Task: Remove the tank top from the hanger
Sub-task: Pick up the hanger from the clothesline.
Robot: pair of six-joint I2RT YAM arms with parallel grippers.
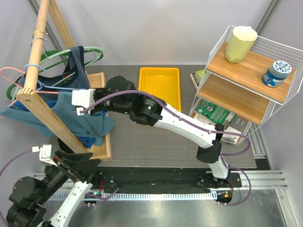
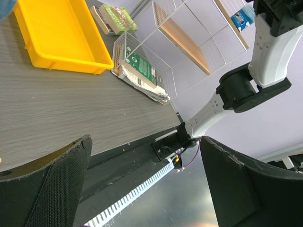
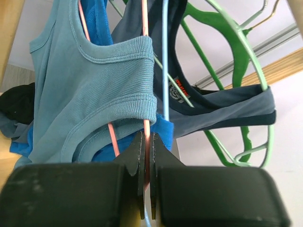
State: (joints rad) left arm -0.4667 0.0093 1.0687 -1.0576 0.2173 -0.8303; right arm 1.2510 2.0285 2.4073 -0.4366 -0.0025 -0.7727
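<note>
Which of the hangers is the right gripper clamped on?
The pink wire hanger: its wire runs between the right gripper's closed fingers. The blue hanger passes just beside them; the green hangers hang apart.

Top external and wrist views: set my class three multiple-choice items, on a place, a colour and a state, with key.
1. The pale cup stands: A. on the rack's top shelf B. in the tray C. on the table
2. The right gripper clamps a hanger wire coloured: A. green B. pink C. black
3. The left gripper is: A. open, empty B. shut on cloth C. shut on a hanger
Key: A, cup on the upper board; B, pink wire between closed fingers; A, fingers apart, nothing between.
</note>
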